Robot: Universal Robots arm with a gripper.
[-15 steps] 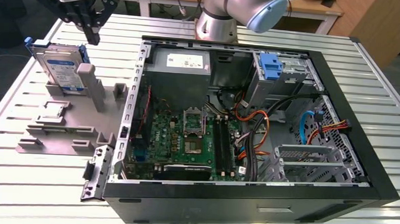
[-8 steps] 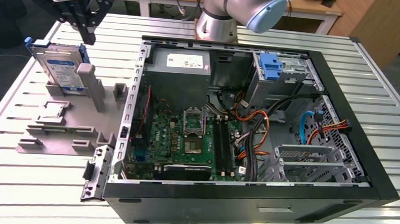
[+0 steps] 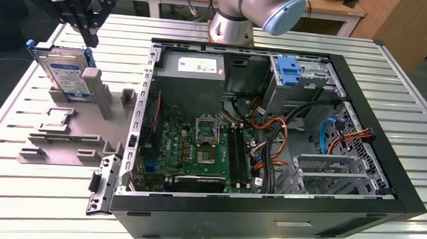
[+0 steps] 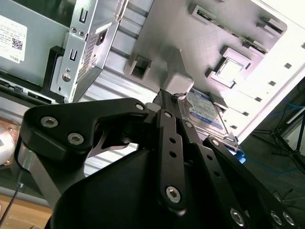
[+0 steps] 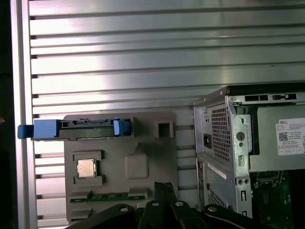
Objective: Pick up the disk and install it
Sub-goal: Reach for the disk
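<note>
The black two-fingered gripper (image 3: 93, 41) hangs over the exterior view's left part of the ribbed silver metal table (image 3: 402, 95). Its fingers are pressed together with nothing between them, as both wrist views show. Just below its tip, the flat silver-grey disk with a white-and-blue label and blue plastic carrier (image 3: 64, 72) stands upright on its edge in a slot of the grey plastic fixture block (image 3: 61, 140). I cannot tell whether the tip touches the disk's upper edge. In the first wrist view the disk (image 5: 76, 129) appears edge-on, and a small square silver chip (image 5: 86, 168) sits in a recess of the same fixture. The open black computer case (image 3: 271, 127) lies beside the fixture, on the exterior view's right.
</note>
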